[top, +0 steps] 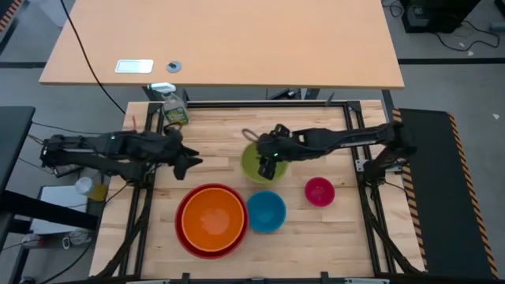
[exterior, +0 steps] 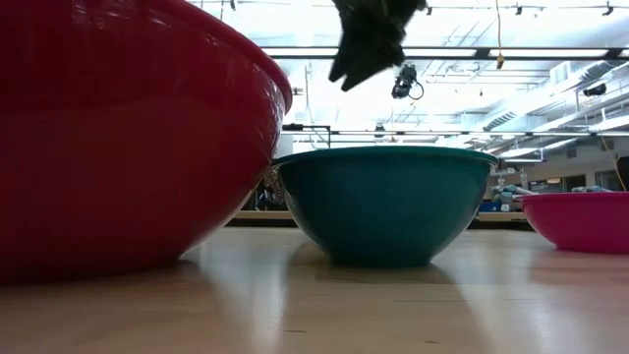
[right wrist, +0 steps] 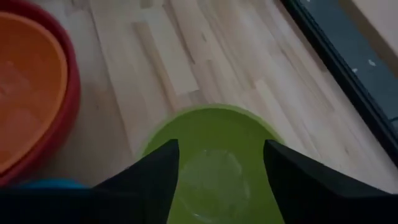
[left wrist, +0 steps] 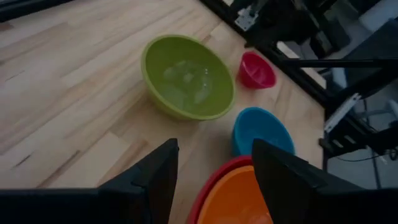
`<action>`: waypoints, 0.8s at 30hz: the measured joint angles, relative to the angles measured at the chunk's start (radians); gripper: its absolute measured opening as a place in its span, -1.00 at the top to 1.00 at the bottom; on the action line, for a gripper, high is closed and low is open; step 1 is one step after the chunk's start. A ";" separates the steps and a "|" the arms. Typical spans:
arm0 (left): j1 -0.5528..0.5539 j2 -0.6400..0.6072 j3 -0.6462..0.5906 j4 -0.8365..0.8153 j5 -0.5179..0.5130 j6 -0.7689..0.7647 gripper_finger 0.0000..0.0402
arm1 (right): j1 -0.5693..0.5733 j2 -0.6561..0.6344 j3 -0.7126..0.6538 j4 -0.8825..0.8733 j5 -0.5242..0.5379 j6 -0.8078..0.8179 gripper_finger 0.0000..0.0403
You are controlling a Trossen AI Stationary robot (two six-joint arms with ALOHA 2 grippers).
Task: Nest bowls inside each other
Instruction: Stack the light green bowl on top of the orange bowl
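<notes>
An orange bowl (top: pixel 211 219) sits nested inside a red bowl (top: pixel 186 230) at the near left. Just right of them a blue bowl (top: pixel 266 211) stands on its base on the wooden table, with a small pink bowl (top: pixel 319 192) farther right. The green bowl (top: pixel 254 164) stands upright behind the blue one. My right gripper (right wrist: pixel 221 155) hovers open above the green bowl (right wrist: pixel 211 162), its fingers clear of the rim. My left gripper (left wrist: pixel 214 155) is open in the air left of the green bowl (left wrist: pixel 186 78), above bare table behind the red bowl.
A bottle (top: pixel 173 106) stands at the table's far left corner. A black frame (top: pixel 347 106) borders the table top. Bare wood lies between the green bowl and the far edge, and along the near right.
</notes>
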 joint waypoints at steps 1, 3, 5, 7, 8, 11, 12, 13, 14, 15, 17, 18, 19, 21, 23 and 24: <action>0.000 0.016 0.000 0.002 0.000 -0.009 -0.03 | -0.005 -0.029 -0.043 0.031 -0.006 0.009 -0.16; 0.000 0.051 0.000 0.006 -0.015 -0.041 -0.03 | -0.014 -0.086 -0.117 0.090 -0.008 0.041 -0.10; 0.000 0.084 0.000 0.026 -0.043 -0.060 -0.03 | -0.025 -0.129 -0.173 0.119 -0.009 0.074 -0.06; 0.000 0.118 0.000 0.063 -0.081 -0.058 -0.03 | -0.043 -0.155 -0.212 0.137 -0.037 0.083 -0.04; 0.000 0.133 0.000 0.093 -0.103 -0.051 -0.03 | -0.052 -0.164 -0.224 0.144 -0.055 0.077 -0.04; 0.000 0.167 0.000 0.166 -0.155 -0.024 -0.03 | -0.082 -0.171 -0.231 0.149 -0.133 0.050 -0.04; 0.004 0.175 0.000 0.187 -0.162 -0.019 -0.03 | -0.094 -0.166 -0.231 0.149 -0.171 0.048 -0.04; 0.009 0.181 0.000 0.198 -0.169 -0.009 -0.03 | -0.106 -0.161 -0.231 0.149 -0.207 0.048 -0.04; 0.014 0.184 0.000 0.204 -0.178 -0.003 -0.03 | -0.118 -0.157 -0.232 0.147 -0.229 0.049 -0.04; 0.018 0.187 0.000 0.208 -0.191 -0.002 -0.03 | -0.129 -0.149 -0.232 0.148 -0.236 0.049 -0.04; 0.021 0.186 0.000 0.208 -0.249 -0.001 -0.03 | -0.151 -0.144 -0.232 0.155 -0.236 0.049 -0.04; 0.022 0.183 0.000 0.209 -0.282 0.000 -0.03 | -0.161 -0.143 -0.232 0.154 -0.236 0.047 -0.04; 0.022 0.178 0.000 0.209 -0.307 0.003 -0.03 | -0.168 -0.136 -0.232 0.161 -0.236 0.044 -0.04; 0.022 0.168 0.000 0.209 -0.324 0.022 -0.03 | -0.185 -0.127 -0.232 0.168 -0.242 0.033 -0.04; 0.022 0.166 0.000 0.203 -0.325 0.033 -0.03 | -0.200 -0.107 -0.232 0.170 -0.261 0.012 -0.04; 0.022 0.165 0.000 0.191 -0.324 0.043 -0.03 | -0.209 -0.099 -0.232 0.178 -0.274 0.007 -0.04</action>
